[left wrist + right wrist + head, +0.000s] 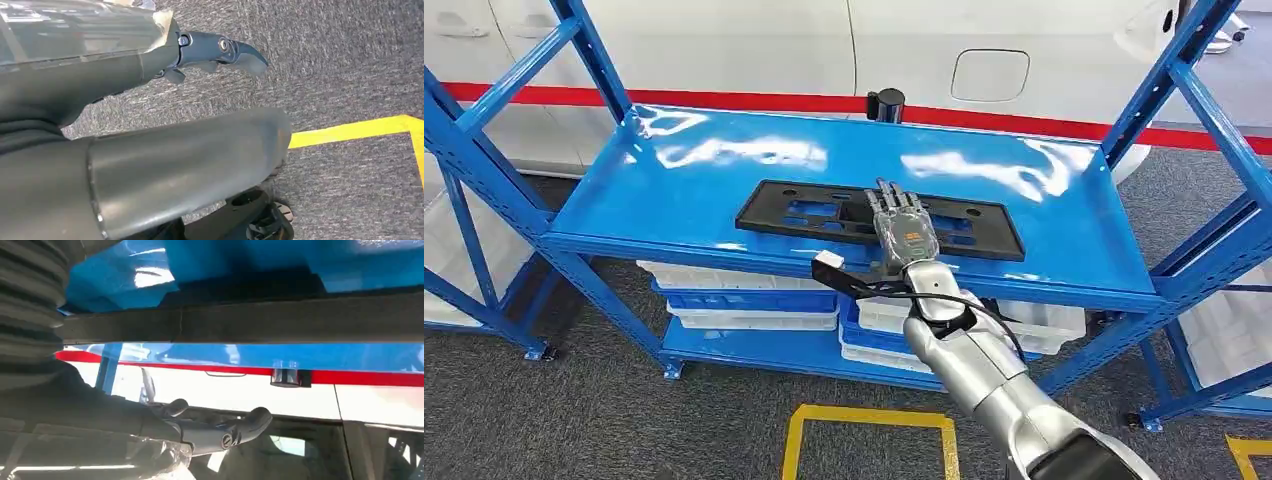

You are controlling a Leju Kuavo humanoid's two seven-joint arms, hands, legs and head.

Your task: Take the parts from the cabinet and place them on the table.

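A long flat black plastic part (pixel 804 212) with cut-outs lies on the top blue shelf (pixel 674 190) of the cabinet. My right hand (pixel 902 228) reaches in over the part's middle, near its front edge, fingers stretched out flat and apart and gripping nothing. In the right wrist view the part's dark edge (pixel 250 320) runs across close to the hand (pixel 210 432), whose fingers (pixel 250 422) point free past it. My left hand (pixel 150 100) hangs over the carpet and holds nothing.
A small black cylinder (pixel 885 104) stands at the shelf's back edge. White and blue bins (pixel 744 290) are stacked on the lower shelf. Blue uprights (pixel 1184 70) frame both sides. A white car body with a red stripe (pixel 724 100) stands behind. Yellow floor tape (pixel 869 415) marks the carpet.
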